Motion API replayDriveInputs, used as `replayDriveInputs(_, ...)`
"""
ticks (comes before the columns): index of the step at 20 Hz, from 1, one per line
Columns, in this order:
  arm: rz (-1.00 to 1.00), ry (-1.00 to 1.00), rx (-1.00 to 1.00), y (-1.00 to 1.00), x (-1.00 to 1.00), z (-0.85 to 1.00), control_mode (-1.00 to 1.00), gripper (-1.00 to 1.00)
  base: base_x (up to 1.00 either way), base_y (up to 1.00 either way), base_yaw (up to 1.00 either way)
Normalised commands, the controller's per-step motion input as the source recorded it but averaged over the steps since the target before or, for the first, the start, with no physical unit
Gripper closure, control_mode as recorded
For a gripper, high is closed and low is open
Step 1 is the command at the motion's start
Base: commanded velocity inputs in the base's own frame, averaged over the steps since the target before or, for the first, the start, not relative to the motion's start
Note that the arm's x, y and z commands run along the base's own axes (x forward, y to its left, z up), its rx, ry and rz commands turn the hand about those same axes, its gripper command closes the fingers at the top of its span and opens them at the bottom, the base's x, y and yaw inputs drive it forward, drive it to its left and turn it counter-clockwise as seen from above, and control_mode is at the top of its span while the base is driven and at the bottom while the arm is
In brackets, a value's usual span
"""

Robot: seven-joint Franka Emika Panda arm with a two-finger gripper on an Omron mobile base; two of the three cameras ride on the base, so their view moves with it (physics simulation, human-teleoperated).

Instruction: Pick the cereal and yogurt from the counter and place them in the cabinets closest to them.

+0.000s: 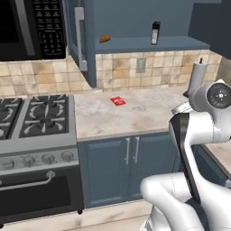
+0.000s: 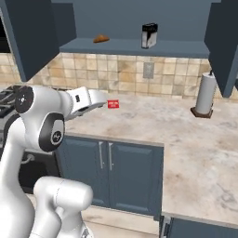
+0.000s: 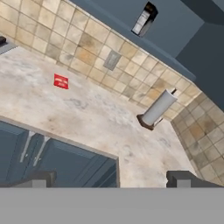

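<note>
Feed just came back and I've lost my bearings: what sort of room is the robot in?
A kitchen, rendered rather than real: a gas stove with a microwave above it, a stone counter against tiled wall, and a paper towel roll standing on it.

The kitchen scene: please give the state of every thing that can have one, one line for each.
Dark blue-grey wall cabinet: door swung open, blue shelf exposed.
Whitish-grey cereal box: upright on the shelf.
Small flat red packet: lying flat on the beige marbled counter.
White paper towel roll: upright on its holder.
Blue lower cabinet doors: closed.
Gripper: fingers open, holding nothing.
</note>
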Motion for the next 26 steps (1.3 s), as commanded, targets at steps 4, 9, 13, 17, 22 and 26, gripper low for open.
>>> replayDriveInputs(4, 0.0, 0.0, 0.0, 0.0, 0.0, 0.0, 1.0, -1.0, -0.13, 0.56, 0.0)
replayDriveInputs(9, 0.0, 0.0, 0.0, 0.0, 0.0, 0.0, 1.0, -1.0, -0.13, 0.56, 0.0)
replayDriveInputs(13, 0.0, 0.0, 0.0, 0.0, 0.0, 0.0, 1.0, -1.0, -0.16, 0.57, 0.0)
replayDriveInputs(17, 0.0, 0.0, 0.0, 0.0, 0.0, 0.0, 1.0, -1.0, -0.13, 0.58, 0.0)
replayDriveInputs(22, 0.0, 0.0, 0.0, 0.0, 0.0, 0.0, 1.0, -1.0, -0.12, 0.57, 0.0)
replayDriveInputs(26, 0.0, 0.0, 0.0, 0.0, 0.0, 0.0, 1.0, -1.0, -0.1, 0.64, 0.0)
